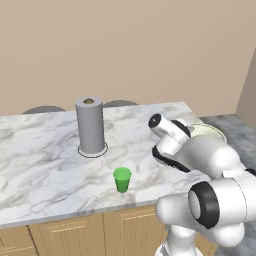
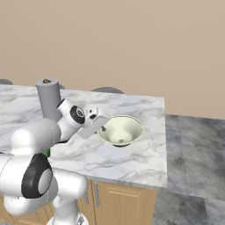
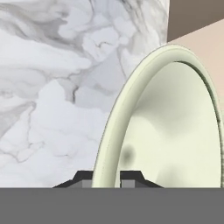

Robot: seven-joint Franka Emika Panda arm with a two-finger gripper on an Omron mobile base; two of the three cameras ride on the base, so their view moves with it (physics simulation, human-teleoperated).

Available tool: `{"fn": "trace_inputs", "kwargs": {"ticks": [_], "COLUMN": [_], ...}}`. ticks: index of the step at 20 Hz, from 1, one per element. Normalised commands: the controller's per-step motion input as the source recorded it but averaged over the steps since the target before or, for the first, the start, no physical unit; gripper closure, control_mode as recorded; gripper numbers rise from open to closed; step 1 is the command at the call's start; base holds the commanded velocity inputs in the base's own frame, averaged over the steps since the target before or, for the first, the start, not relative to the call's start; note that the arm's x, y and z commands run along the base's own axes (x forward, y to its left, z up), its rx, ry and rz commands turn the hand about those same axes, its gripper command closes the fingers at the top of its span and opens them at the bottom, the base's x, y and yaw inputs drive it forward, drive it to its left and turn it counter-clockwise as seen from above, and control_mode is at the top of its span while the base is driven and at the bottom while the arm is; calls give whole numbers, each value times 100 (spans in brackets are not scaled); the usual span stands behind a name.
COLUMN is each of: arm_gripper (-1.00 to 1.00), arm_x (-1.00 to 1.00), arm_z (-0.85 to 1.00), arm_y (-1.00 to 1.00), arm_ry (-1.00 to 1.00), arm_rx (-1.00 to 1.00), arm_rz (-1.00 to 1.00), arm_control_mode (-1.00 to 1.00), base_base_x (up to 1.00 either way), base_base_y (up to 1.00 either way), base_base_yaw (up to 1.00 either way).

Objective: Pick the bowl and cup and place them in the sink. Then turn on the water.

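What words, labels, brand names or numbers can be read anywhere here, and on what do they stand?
None: no text can be read in any view.
The bowl, the green cup, the grey paper towel roll, the marble counter and the wooden cabinet fronts are all plain, without label or mark.

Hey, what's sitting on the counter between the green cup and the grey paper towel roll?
Nothing: in the left base view, only bare marble counter lies between the cup and the paper towel roll.
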Motion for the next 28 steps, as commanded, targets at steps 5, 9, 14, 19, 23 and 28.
{"fn": "trace_inputs", "kwargs": {"ticks": [5, 9, 14, 19, 23, 28], "arm_gripper": [100, 100, 100, 100, 100, 100], "arm_x": [-16, -29, -26, -22, -16, -7], "arm_z": [45, 35, 30, 33, 37, 33], "arm_y": [0, 4, 15, 21, 21, 25], "arm_ry": [0, 0, 0, 0, 0, 0], "arm_rx": [0, -2, -3, -1, 0, 0], "arm_rz": [1, 2, 3, 3, 3, 1], "arm_control_mode": [-100, -100, -100, -100, -100, -100], "base_base_x": [0, 0, 0, 0, 0, 0], "base_base_y": [0, 0, 0, 0, 0, 0], "base_base_yaw": [0, 0, 0, 0, 0, 0]}}
